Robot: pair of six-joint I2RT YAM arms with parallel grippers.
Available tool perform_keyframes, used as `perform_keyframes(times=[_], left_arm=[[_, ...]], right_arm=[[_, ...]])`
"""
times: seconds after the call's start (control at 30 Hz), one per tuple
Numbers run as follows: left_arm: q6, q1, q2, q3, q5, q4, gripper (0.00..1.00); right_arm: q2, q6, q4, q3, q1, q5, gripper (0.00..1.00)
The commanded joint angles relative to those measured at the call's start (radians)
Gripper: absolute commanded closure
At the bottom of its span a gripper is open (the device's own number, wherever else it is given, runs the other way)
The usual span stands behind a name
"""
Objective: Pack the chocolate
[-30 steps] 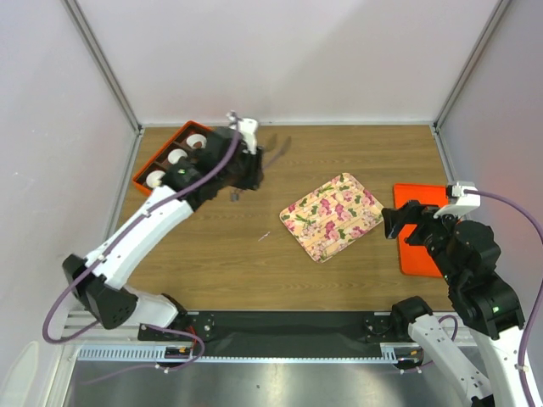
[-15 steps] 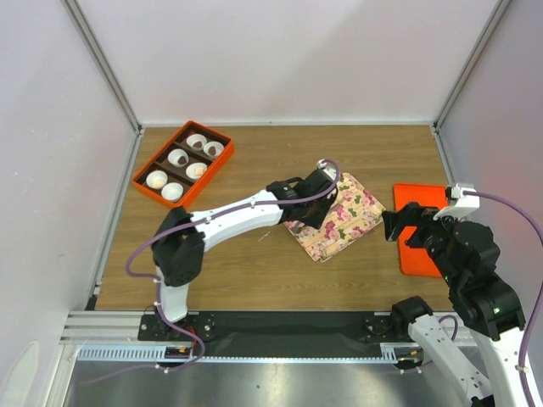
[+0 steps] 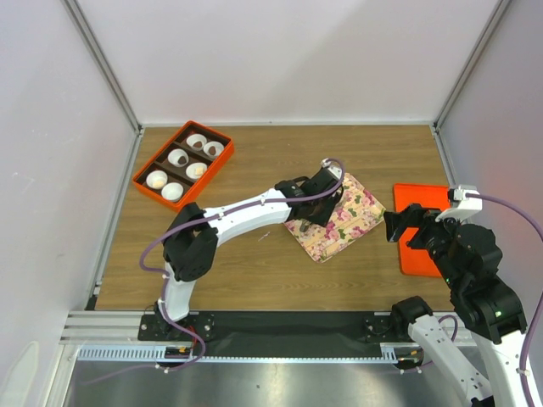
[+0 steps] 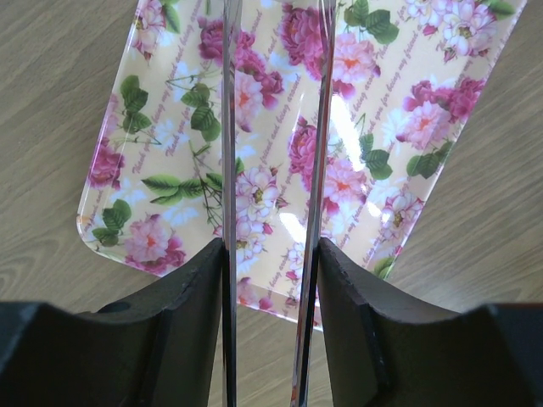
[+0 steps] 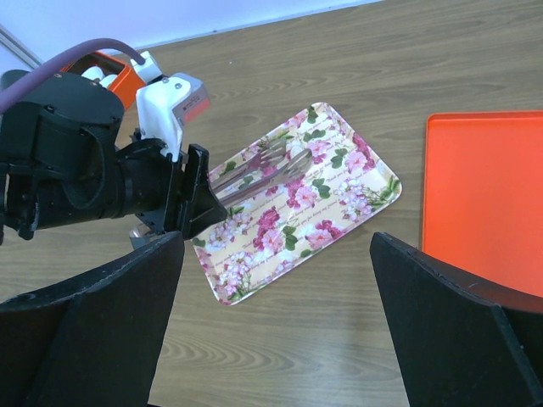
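Observation:
My left gripper (image 3: 327, 188) is part open, holding a pair of shiny metal tongs (image 4: 227, 127), one blade lying against each finger. The blades reach out over the pink-flowered tray (image 4: 407, 127), and nothing is between them. The tray (image 3: 349, 219) lies mid-table, and no chocolate shows on it. At the far left stands an orange box (image 3: 142, 172) with several white paper cups (image 3: 177, 157); whether they hold chocolate is too small to tell. My right gripper (image 5: 273, 246) hangs open and empty above the table, right of the tray (image 5: 339, 212).
A flat orange lid (image 3: 416, 250) lies at the right edge of the table, under my right arm. The left arm stretches diagonally from its base to the tray. White walls and metal posts close in the table on three sides.
The left arm swung from the orange box across to the flowered tray, tongs still in its grip, and has since settled slightly. The right arm barely moved.

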Motion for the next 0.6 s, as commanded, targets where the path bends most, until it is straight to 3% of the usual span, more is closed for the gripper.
perform_keyframes(times=[0.0, 0.57], left_arm=[[-0.02, -0.002, 0.016, 0.043, -0.014, 0.033, 0.5], [-0.023, -0.002, 0.027, 0.045, -0.002, 0.027, 0.54]], right_arm=[[-0.009, -0.015, 0.024, 0.001, 0.001, 0.014, 0.0], [-0.016, -0.015, 0.022, -0.004, 0.001, 0.019, 0.0]])
